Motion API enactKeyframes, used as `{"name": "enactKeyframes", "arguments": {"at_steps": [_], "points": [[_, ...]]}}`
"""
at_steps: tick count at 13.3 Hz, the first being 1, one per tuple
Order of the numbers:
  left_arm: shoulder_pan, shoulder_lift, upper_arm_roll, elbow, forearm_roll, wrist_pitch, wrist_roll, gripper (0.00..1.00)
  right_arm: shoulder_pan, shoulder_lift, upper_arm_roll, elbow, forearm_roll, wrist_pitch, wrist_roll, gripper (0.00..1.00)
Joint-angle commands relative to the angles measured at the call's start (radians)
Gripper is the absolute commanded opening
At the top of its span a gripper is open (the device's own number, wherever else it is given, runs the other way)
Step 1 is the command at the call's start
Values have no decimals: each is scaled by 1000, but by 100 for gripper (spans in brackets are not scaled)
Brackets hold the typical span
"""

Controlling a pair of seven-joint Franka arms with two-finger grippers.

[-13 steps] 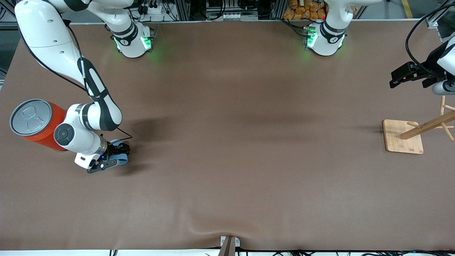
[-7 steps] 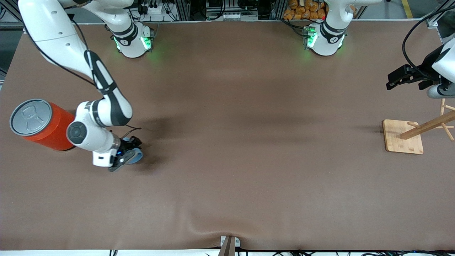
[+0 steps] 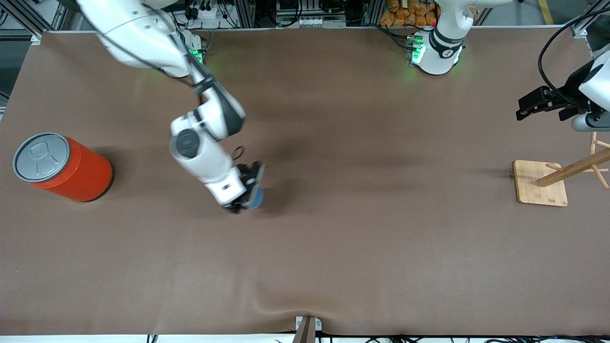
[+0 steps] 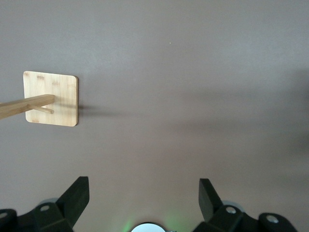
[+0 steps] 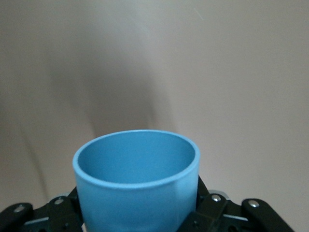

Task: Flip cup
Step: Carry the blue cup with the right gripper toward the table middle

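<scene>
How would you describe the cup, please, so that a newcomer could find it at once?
Start at the big orange can at the right arm's end of the table, then go toward the table's middle. There the right tool grips the cup: small, light blue, handleless, far smaller than the can.

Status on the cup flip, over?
Right gripper shut on cup, over mid-table. Left gripper open, waiting above the wooden stand. Orange can well clear.
</scene>
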Motion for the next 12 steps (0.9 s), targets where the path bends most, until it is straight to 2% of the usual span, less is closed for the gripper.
{"name": "enactKeyframes", "arguments": {"at_steps": [1,3,4,6,9,10,11,12], "points": [[3,7,-1,19,-15,-19,21,100,65,141,-15,155,-79,46,-71,61],[5,10,-1,19,-17,-19,22,100,111,175,-21,175,-99,47,-82,61],[5,12,-1,19,-17,-19,22,100,129,185,-28,178,-157,49,-76,61],[3,13,-1,19,-17,-19,22,100,154,225,-35,178,-190,61,-44,61],[6,13,-1,19,-18,-19,22,100,160,233,-53,203,-202,65,-42,74],[6,13,-1,19,-21,-19,23,100,162,231,-53,203,-205,65,-42,90],[9,13,-1,19,-32,-19,23,100,160,230,-53,204,-204,65,-39,100],[9,15,-1,19,-33,-19,23,100,154,222,-53,206,-191,55,-36,100]]}}
